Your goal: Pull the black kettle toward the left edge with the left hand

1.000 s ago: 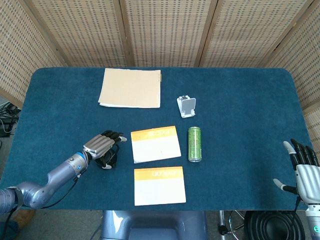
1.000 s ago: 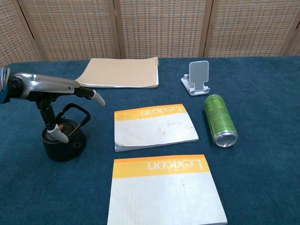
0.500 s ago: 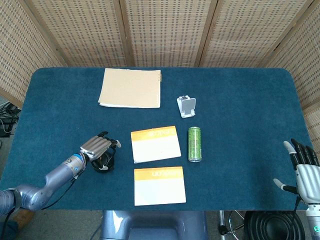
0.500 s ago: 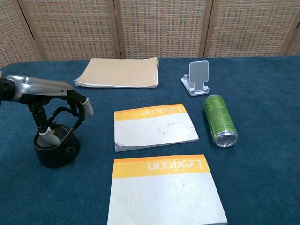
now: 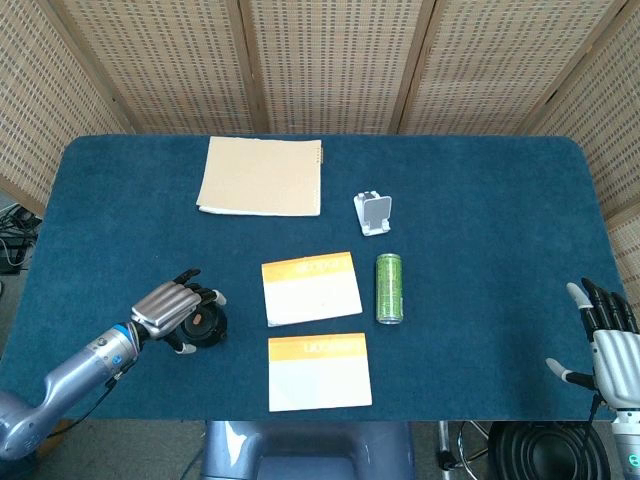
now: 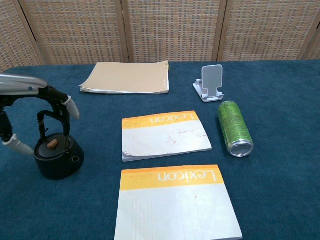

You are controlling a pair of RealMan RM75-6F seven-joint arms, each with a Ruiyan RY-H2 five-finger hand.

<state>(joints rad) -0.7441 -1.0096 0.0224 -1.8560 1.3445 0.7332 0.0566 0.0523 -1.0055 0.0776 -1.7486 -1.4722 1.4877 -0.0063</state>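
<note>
Black kettle (image 6: 57,157) sits upright at table's (image 5: 480,200) front-left, approx 9 o'clock of the notepads (image 5: 311,288). Left hand (image 5: 165,308) is at its 9 o'clock side, fingers (image 6: 70,107) hooked by the handle (grasp vs. loose: can't tell). Right hand (image 5: 605,340) idle, fingers spread, far off at 3 o'clock.

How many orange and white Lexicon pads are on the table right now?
2. One pad lies mid-table, left of the green can. The other pad lies just in front of it, at the table's near edge. Nothing seems to hide a third.
</note>
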